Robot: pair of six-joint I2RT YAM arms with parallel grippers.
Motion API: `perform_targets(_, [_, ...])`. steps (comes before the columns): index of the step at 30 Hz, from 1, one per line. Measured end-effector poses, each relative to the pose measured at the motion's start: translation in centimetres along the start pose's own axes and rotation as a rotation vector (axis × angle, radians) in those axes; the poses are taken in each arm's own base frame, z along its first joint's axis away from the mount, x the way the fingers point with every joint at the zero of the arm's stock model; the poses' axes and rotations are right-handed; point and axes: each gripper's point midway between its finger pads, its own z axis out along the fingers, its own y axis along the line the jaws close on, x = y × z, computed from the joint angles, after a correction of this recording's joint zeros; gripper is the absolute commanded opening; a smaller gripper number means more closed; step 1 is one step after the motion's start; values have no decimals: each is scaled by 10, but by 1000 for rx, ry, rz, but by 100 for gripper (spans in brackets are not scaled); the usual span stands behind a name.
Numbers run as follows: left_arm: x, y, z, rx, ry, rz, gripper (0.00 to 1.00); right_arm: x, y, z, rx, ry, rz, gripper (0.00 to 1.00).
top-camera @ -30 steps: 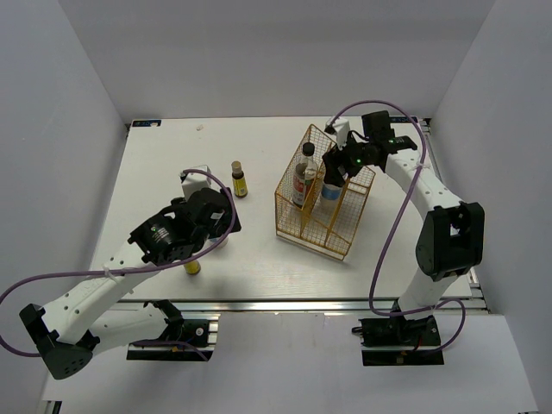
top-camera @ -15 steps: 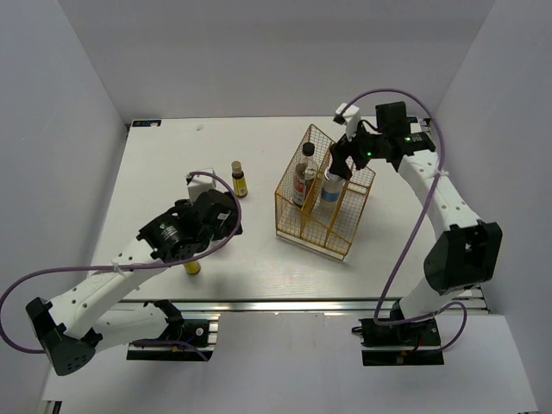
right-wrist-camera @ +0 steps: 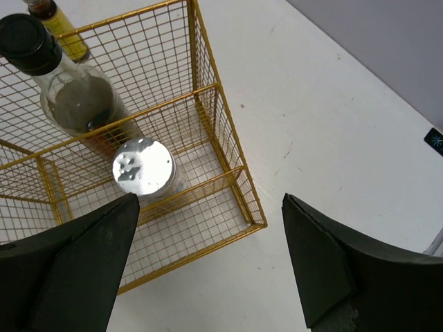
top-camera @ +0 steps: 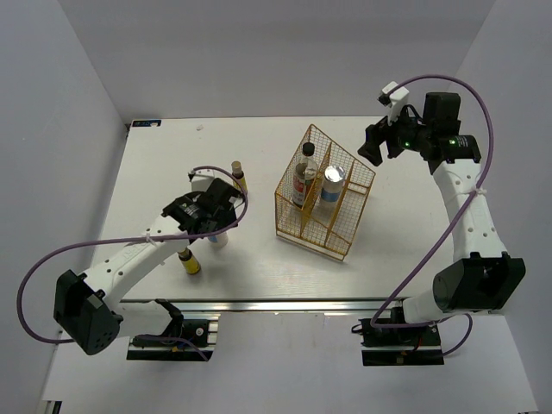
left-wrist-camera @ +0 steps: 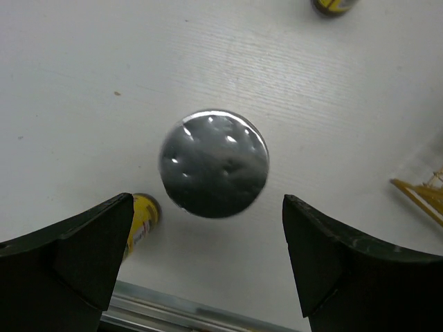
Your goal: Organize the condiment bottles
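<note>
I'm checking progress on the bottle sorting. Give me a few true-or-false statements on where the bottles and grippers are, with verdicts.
The wire basket holds a clear bottle and a white bottle. True.
The right gripper grips a bottle. False: it is open and empty.
The left gripper is open, fingers either side of a second white bottle on the table. True.
Both amber bottles are in the basket. False: one amber bottle and the other amber bottle are on the table outside it.
</note>
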Motion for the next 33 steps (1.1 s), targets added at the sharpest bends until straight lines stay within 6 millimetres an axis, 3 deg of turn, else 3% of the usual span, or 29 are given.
perform_targets(6, [-6,14,22,-34,9,-40,98,8,9,-1,-25,9,38,89])
perform_targets(12, [-5,2,44,-13,34,-14,85,4,12,-4,-29,-3,51,89])
perform_targets(15, [-6,-3,48,3,34,-4,66,2,13,-6,-29,-8,50,89])
perform_targets(17, [-7,-6,48,17,31,-5,49,1,13,-8,-27,-11,52,89])
perform_targets(18, [-7,-6,48,21,31,-2,35,1,13,-9,-24,-13,54,89])
perform_targets(21, [-6,-8,46,33,39,3,10,-2,13,-13,-19,-21,57,88])
perform_targets(23, [-5,-8,44,43,46,11,0,-4,14,-15,-16,-28,57,86])
perform_targets(24, [-4,-7,41,51,51,18,0,-5,14,-17,-15,-31,57,85])
perform_targets(27, [-7,-5,24,100,55,36,0,-7,15,-20,-12,-38,58,67])
perform_targets(28, [-10,-6,15,132,46,39,0,-8,16,-21,-12,-41,59,47])
perform_targets(31, [-29,-6,-23,249,-19,24,0,-9,17,-22,-15,-46,72,7])
perform_targets(33, [-48,-6,-54,333,-78,10,0,-10,18,-22,-15,-47,86,0])
